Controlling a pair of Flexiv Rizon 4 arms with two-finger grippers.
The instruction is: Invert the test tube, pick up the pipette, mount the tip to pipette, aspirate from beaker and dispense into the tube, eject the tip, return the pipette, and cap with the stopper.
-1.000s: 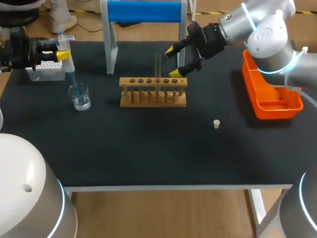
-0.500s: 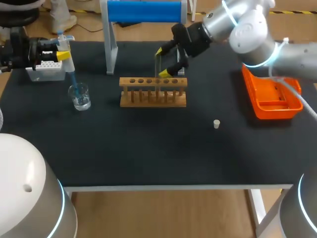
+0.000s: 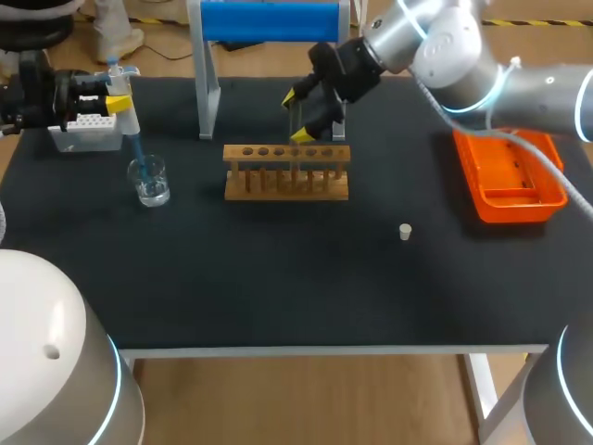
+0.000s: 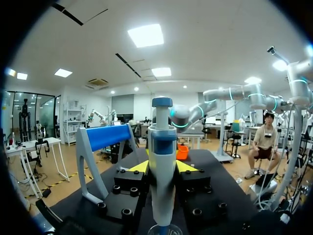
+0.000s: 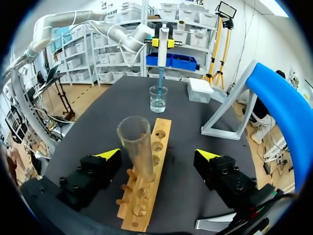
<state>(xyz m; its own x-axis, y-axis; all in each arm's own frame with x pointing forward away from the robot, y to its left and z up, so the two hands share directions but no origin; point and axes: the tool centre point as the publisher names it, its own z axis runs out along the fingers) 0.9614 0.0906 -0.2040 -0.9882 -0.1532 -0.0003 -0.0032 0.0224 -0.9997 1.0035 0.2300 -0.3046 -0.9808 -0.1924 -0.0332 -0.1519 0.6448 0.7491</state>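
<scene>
Two roles, one per arm
right jaws gape around clear glass test tube (image 5: 137, 152), likely to grip it; left jaws clamp blue-white plastic pipette (image 4: 162, 166)

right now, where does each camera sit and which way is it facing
Head view: fixed above and behind, looking down on the table; shows left gripper and right gripper.
Left wrist view: on the left wrist, facing across the table toward the right arm; its gripper is shut on the pipette.
Right wrist view: on the right wrist, facing along the rack toward the beaker; its open gripper flanks the test tube.
Shared: both wrist views show the other arm.
</scene>
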